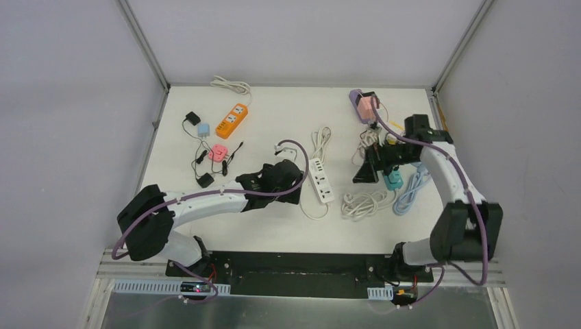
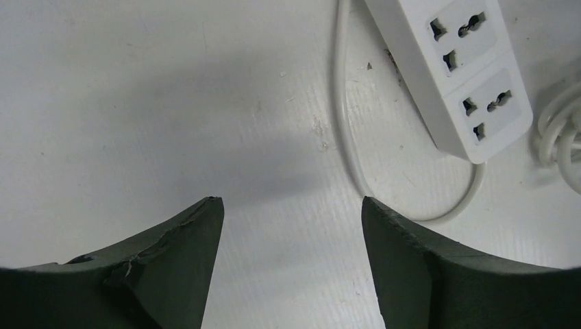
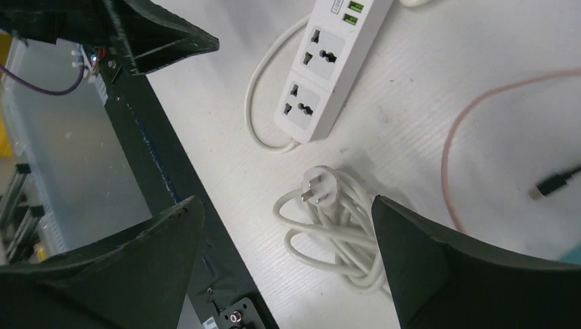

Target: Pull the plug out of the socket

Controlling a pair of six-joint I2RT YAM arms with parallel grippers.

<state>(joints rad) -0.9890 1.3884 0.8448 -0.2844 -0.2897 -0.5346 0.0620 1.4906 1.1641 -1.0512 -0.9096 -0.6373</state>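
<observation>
Finding: the long white plastic power strip (image 3: 329, 68) lies flat on the table. Every socket face I can see on it, from both wrist views, is empty. From overhead I cannot make out anything standing in it either.

The white plug (image 3: 318, 188) lies on the table just beside the strip's cord end, apart from it, with its bare prongs showing. It sits on the edge of its own coiled white cable (image 3: 336, 233).

Right gripper (image 3: 286, 202): it hovers above the plug and coil, jaws spread wide, nothing between them and no contact that I can see.

Left gripper (image 2: 291, 205): it sits on the far side of the strip from the plug, near the same cord end. Its jaws are well apart, there is only bare table between them, and it is not touching the strip.

Assessment: I judge the extraction done, with the plug clear of the socket and set down.

Remaining, as I read it: moving the left gripper in over the strip and closing it on the strip. I see no plug left in this strip that needs pulling.
</observation>
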